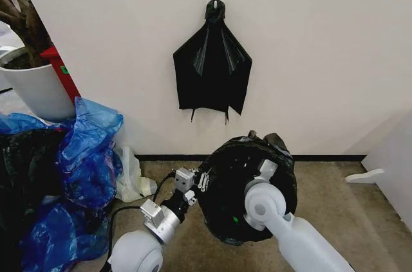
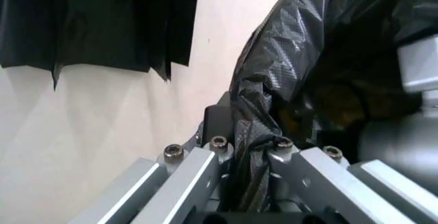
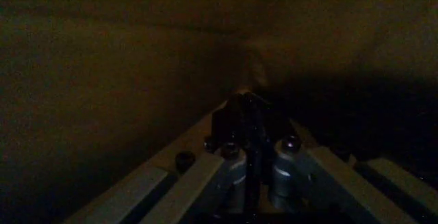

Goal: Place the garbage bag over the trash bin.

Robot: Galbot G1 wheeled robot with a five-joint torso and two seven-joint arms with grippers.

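Now, your left gripper (image 2: 250, 183) jaws pinched on the bag (image 1: 248, 182) rim, right gripper (image 3: 250, 126) inside, jaws closed on film, bag on floor (image 1: 335, 208) by wall (image 1: 309, 47).

One garbage bag (image 1: 248, 185), one black bunch (image 1: 212, 66) hung on wall, two grippers: left gripper (image 1: 201, 181), right gripper (image 3: 247, 114). One white planter pot (image 1: 35, 89). Blue bags (image 1: 87, 150): heaped, count unclear.

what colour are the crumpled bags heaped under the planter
Bright blue bags, clearest in the head view.
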